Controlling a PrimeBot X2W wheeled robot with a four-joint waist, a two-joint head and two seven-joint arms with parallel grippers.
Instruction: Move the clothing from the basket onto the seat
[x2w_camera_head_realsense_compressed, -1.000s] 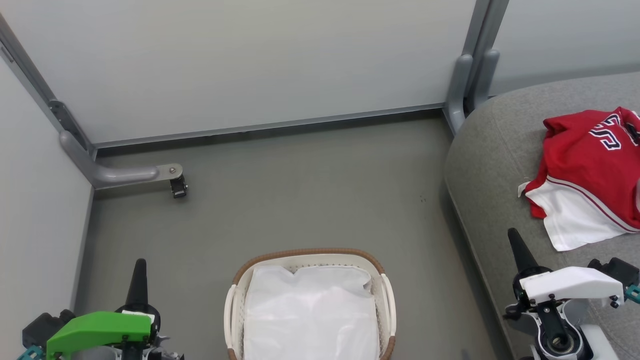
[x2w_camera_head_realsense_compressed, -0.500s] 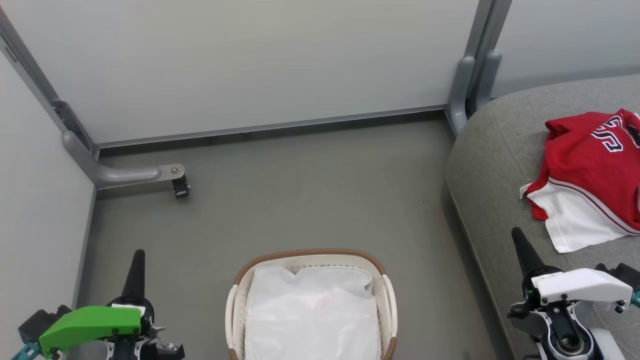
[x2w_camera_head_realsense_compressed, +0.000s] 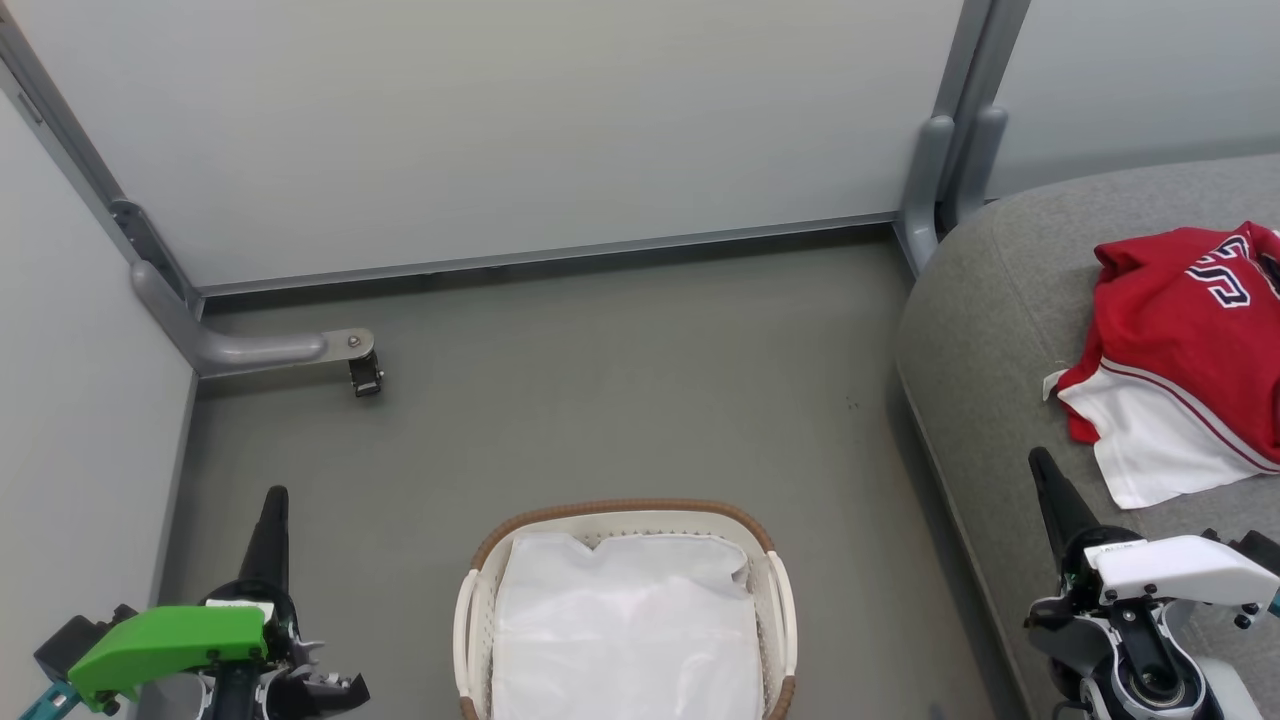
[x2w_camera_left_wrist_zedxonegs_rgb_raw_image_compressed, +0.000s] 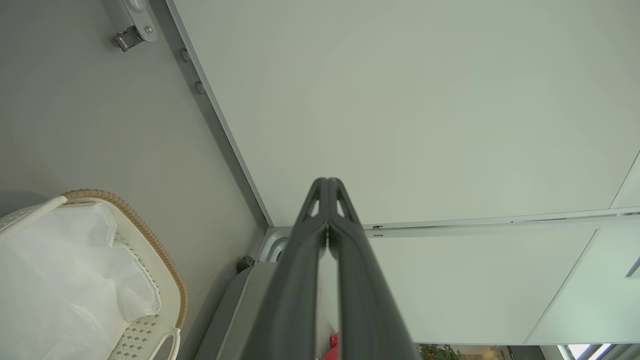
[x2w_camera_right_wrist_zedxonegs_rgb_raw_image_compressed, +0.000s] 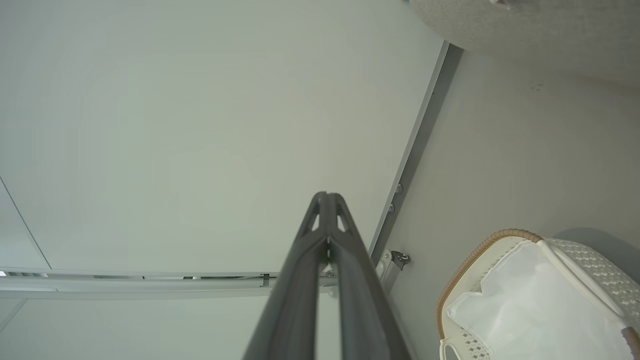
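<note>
Two pincers, both closed, fingers pressed together and holding nothing: the left pincer (x2w_camera_head_realsense_compressed: 275, 497) is low at the left over the floor (x2w_camera_head_realsense_compressed: 600, 380), and the right pincer (x2w_camera_head_realsense_compressed: 1042, 465) is low at the right against the seat (x2w_camera_head_realsense_compressed: 990, 330) edge. Since a second ago each has slid slightly outward, and the whole head view has drifted, so the camera moved too. The clothing (x2w_camera_head_realsense_compressed: 1190, 320) lies on the seat, well apart from the basket (x2w_camera_head_realsense_compressed: 620, 507), which holds a white liner (x2w_camera_head_realsense_compressed: 620, 620). Pale wall panels (x2w_camera_head_realsense_compressed: 500, 130) enclose the grey floor, and a caster bracket (x2w_camera_head_realsense_compressed: 362, 372) juts from the left corner.
</note>
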